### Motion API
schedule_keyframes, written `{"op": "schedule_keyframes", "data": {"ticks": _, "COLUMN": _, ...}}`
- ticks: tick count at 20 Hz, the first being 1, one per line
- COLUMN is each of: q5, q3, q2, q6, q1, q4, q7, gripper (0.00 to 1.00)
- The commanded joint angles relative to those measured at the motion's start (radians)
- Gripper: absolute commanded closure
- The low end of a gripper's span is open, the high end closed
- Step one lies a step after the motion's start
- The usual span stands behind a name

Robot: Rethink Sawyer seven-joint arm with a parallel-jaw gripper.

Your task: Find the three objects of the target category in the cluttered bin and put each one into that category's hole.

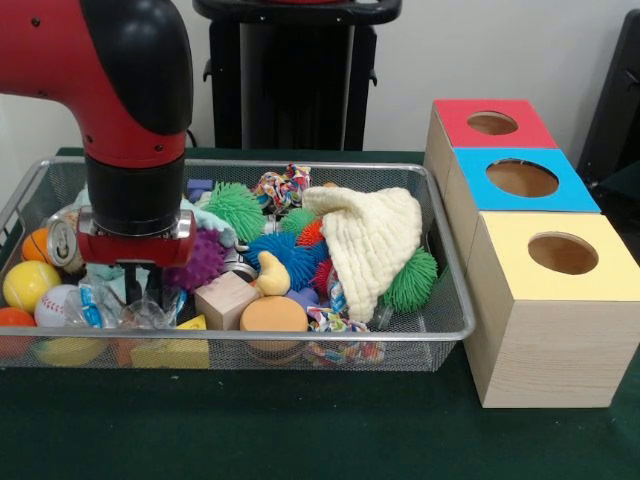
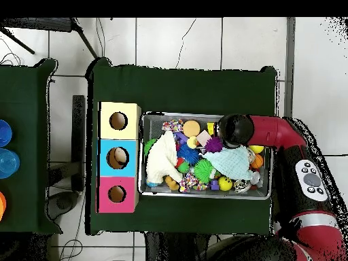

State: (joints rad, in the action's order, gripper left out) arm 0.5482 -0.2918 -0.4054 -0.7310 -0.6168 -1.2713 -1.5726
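My gripper point(image 1: 145, 290) reaches down into the left end of the wire bin point(image 1: 300, 338), among crinkled clear plastic and a yellow wedge point(image 1: 175, 350); its tips are lost in the clutter. Close to it lie a purple spiky ball point(image 1: 200, 260), a wooden cube point(image 1: 227, 298), a baseball point(image 1: 55, 305) and a yellow ball point(image 1: 24, 285). Right of the bin stand three boxes with round top holes: red point(image 1: 492, 122), blue point(image 1: 522, 178) and yellow point(image 1: 562, 253). From overhead, the arm's head hides the gripper point(image 2: 234, 130) over the bin point(image 2: 204, 114).
A cream knitted cloth point(image 1: 370, 240) drapes over the bin's right half, with green spiky balls point(image 1: 412, 280), a blue spiky ball point(image 1: 285, 255), a rope toy point(image 1: 282, 187) and a round wooden disc point(image 1: 273, 315); a can point(image 1: 62, 240) lies at the left end. A teal cloth point(image 2: 231, 162) shows overhead.
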Motion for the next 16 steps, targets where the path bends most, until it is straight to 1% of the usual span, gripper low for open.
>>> {"op": "schedule_keyframes", "data": {"ticks": 1, "q5": -0.021, "q3": -0.011, "q2": -0.06, "q6": -0.084, "q1": 0.017, "q4": -0.044, "q7": 0.031, "gripper": 1.0}}
{"op": "schedule_keyframes", "data": {"ticks": 9, "q5": -0.061, "q3": -0.005, "q2": -0.132, "q6": -0.173, "q1": 0.037, "q4": -0.057, "q7": 0.031, "gripper": 1.0}}
{"op": "schedule_keyframes", "data": {"ticks": 16, "q5": -0.082, "q3": -0.001, "q2": -0.196, "q6": -0.213, "q1": 0.045, "q4": -0.103, "q7": 0.021, "gripper": 1.0}}
